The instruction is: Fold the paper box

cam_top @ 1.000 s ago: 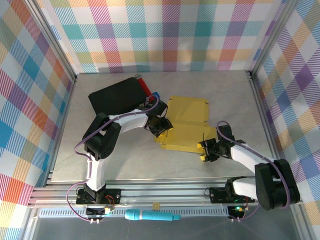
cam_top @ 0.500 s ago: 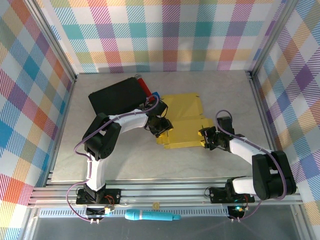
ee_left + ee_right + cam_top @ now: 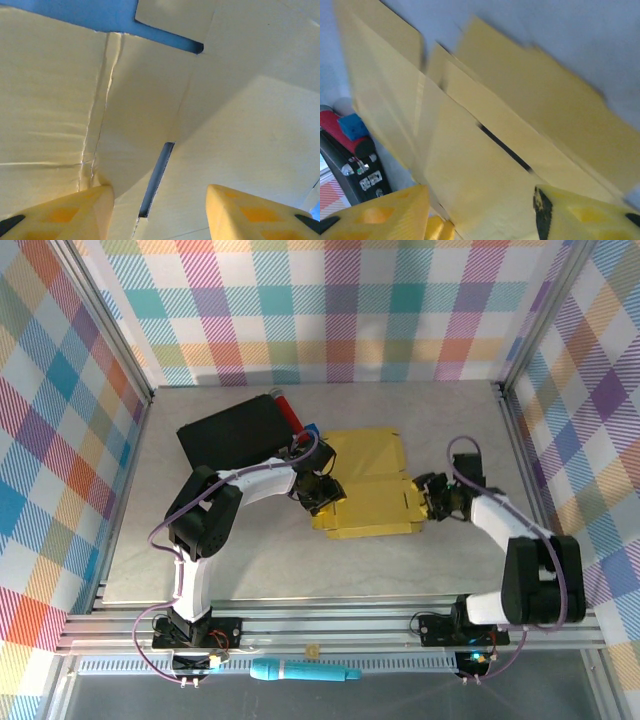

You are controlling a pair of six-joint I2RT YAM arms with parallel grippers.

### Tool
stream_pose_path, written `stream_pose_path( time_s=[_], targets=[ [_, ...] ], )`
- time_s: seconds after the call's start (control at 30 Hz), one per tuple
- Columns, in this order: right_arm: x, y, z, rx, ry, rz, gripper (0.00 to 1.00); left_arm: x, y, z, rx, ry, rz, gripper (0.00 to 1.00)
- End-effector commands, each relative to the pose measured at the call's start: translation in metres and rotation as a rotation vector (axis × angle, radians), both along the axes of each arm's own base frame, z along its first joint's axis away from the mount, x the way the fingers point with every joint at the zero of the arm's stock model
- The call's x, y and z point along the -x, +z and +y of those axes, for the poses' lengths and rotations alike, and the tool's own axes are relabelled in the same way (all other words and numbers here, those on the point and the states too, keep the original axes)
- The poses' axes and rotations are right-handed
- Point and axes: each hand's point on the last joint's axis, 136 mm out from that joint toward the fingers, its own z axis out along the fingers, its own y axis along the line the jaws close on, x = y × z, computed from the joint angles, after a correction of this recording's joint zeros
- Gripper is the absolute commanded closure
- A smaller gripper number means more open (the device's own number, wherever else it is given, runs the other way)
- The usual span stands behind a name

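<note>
The box [image 3: 368, 485] lies flat at mid-table, just right of the case [image 3: 232, 430]. The left gripper [image 3: 320, 492], fingers spread, bears on the box's left edge, apparently pinning the sheet for creasing. The right gripper [image 3: 433, 498], fingers likewise apart, moves quickly, raised above the table by the right edge.

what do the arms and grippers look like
Both arms have black joints and white links, the left arm and right arm each trailing a purple cable. The left gripper and right gripper have chunky yellow fingers with black patches.
</note>
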Motion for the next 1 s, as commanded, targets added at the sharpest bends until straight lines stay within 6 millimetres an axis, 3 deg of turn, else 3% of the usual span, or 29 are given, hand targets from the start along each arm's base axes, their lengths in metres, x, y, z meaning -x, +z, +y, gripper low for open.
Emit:
stream_pose_path(
  time_s=[0.0, 0.13, 0.4, 0.53, 0.77, 0.97],
  targets=[
    [-0.014, 0.003, -0.008, 0.098, 0.203, 0.01, 0.39, 0.019, -0.006, 0.014, -0.088, -0.044, 0.051, 0.48],
    [-0.03, -0.01, -0.016, 0.171, 0.339, 0.08, 0.34, 0.02, -0.008, 0.023, -0.106, -0.044, 0.055, 0.48],
    [-0.057, -0.027, 0.005, 0.201, 0.629, 0.086, 0.32, 0.015, -0.011, 0.031, -0.138, -0.059, 0.058, 0.48],
    [-0.061, -0.036, 0.011, 0.258, 0.729, 0.111, 0.32, 0.014, -0.017, 0.042, -0.184, -0.071, 0.063, 0.48],
    [-0.052, -0.047, 0.044, 0.276, 0.907, 0.116, 0.31, 0.008, -0.028, 0.069, -0.279, -0.116, 0.072, 0.48],
    [-0.016, -0.056, 0.085, 0.223, 1.053, 0.168, 0.32, -0.005, -0.03, 0.087, -0.327, -0.125, 0.066, 0.48]
  ],
)
